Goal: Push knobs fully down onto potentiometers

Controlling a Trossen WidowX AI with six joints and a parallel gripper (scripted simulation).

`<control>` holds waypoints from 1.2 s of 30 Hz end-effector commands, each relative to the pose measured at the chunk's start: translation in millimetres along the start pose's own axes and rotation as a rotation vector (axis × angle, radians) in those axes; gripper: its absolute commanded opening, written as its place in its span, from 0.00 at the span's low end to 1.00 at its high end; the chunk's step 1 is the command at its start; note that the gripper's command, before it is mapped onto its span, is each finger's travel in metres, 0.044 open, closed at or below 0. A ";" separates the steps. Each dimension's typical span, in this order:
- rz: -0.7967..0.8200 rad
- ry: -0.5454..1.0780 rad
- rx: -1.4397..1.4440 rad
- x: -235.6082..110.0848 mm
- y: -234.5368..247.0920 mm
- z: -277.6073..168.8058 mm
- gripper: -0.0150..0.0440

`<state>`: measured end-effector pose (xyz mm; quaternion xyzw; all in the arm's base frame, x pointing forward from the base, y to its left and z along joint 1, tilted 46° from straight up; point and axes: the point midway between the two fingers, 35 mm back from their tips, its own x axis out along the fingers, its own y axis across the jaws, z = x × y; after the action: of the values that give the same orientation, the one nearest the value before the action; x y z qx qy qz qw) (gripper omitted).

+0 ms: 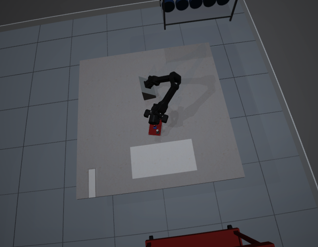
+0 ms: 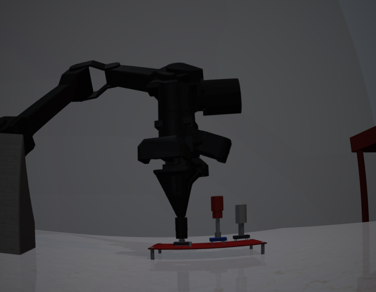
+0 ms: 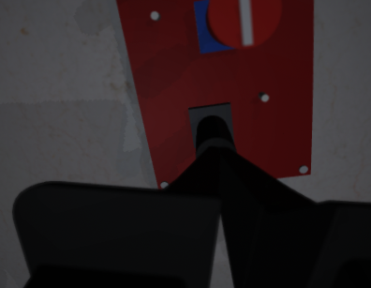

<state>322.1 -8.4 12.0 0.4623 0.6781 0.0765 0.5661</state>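
The red circuit board (image 1: pixel 150 132) (image 2: pixel 204 245) (image 3: pixel 171 83) stands on short legs. My gripper (image 2: pixel 181 216) (image 3: pixel 216 157) is shut with nothing between its fingers; its tips touch or nearly touch the top of a black knob (image 2: pixel 181 228) (image 3: pixel 213 129). That knob sits low over its dark potentiometer, with a short light collar showing below it. The red knob (image 2: pixel 217 204) (image 3: pixel 262 15) stands high over its blue potentiometer (image 2: pixel 218 239) (image 3: pixel 202 37), with much shaft showing. The grey knob (image 1: pixel 157 130) (image 2: pixel 240 213) stands over a dark potentiometer (image 2: pixel 241 237), with some shaft showing.
The arm's wedge-shaped base block (image 1: pixel 149 96) (image 2: pixel 7 191) stands to the left of the board in the exterior view. The red and grey knobs rise beside the gripper, toward the far end of the board. A white rectangle (image 1: pixel 163 159) and a narrow white strip (image 1: pixel 91 182) lie on the table.
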 end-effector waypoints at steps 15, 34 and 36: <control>-0.003 0.018 -0.012 12.0 1.8 0.1 0.25; -0.004 0.017 -0.012 -9.0 1.8 0.9 0.25; -0.004 0.017 -0.012 -12.2 1.7 0.9 0.25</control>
<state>323.2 -12.0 17.7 0.4590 0.6833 0.0829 0.5617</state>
